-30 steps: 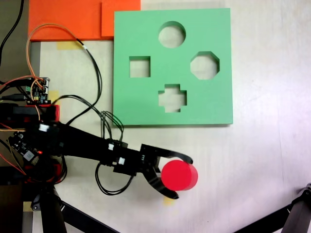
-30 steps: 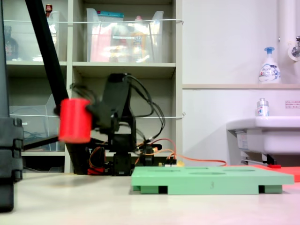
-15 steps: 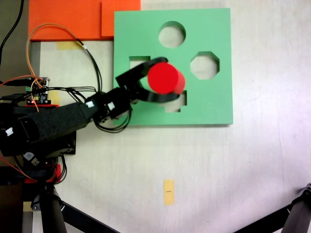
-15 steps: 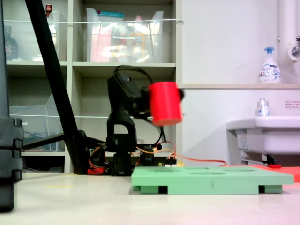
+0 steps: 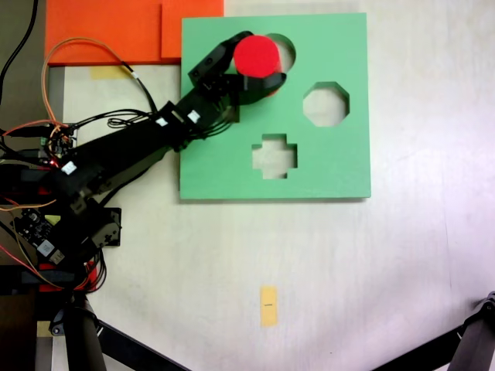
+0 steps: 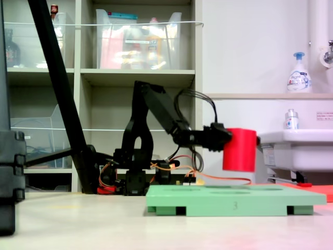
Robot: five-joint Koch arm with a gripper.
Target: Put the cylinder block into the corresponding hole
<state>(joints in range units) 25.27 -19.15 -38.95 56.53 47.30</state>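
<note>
My gripper (image 5: pixel 252 60) is shut on the red cylinder block (image 5: pixel 256 54), holding it upright in the air. In the first exterior view the block covers the left part of the circular hole (image 5: pixel 285 51) of the green foam board (image 5: pixel 340 162). In the second exterior view the cylinder block (image 6: pixel 239 150) hangs clearly above the board (image 6: pixel 234 198), its bottom apart from the surface, and my gripper (image 6: pixel 223 141) grips it from the second exterior view's left.
The board also has an octagonal cutout (image 5: pixel 326 104) and a cross cutout (image 5: pixel 274 156); my arm covers the square one. An orange sheet (image 5: pixel 108 31) lies at the first exterior view's upper left. Wires and a circuit board (image 5: pixel 60 144) sit near the arm's base. A yellow tape piece (image 5: pixel 267 306) marks the table.
The arm swung the held cylinder from the table in front of the board, over the board's middle, to above the circular hole, and lowered it somewhat.
</note>
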